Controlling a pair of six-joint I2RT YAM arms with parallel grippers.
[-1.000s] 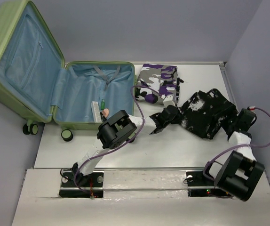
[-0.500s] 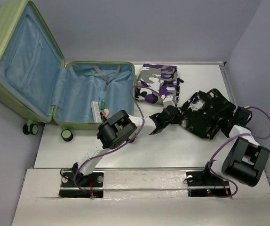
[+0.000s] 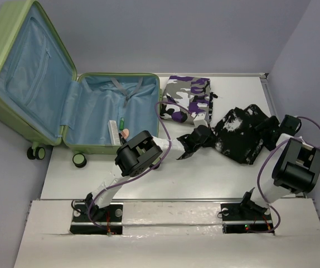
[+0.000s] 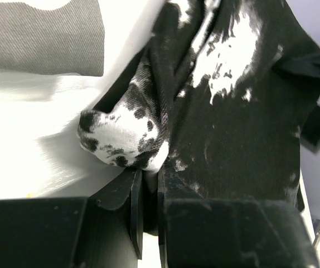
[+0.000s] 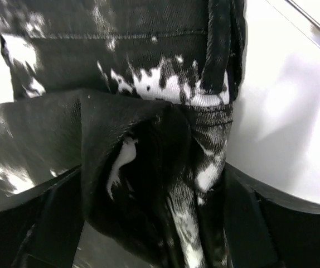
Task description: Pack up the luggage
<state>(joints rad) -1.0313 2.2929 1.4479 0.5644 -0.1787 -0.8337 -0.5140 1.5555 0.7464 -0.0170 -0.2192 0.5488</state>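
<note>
On the white table (image 3: 204, 173), ringed by lilac-grey walls (image 3: 204, 33), the luggage (image 3: 87, 109) lies open at far left (lid raised). The left gripper (image 4: 147, 176) pinches the black-and-white garment (image 3: 241, 134); the right gripper (image 5: 151, 215) straddles its other edge, jaws apart, perhaps touching cloth.

A black garment splashed with white (image 3: 241, 134) lay crumpled on the right half of the white table (image 3: 204, 178), its cloth bunched into thick folds at both its left and right edges. Seen close from the left, one speckled fold bulged in a rounded lump, casting a shadow on the tabletop. A folded cloth in purple, grey, black and white camouflage (image 3: 187, 99) sat flat at the table's far edge, just beside the garment's upper left corner. Plain lavender-grey walls (image 3: 204, 33) closed in the scene.
</note>
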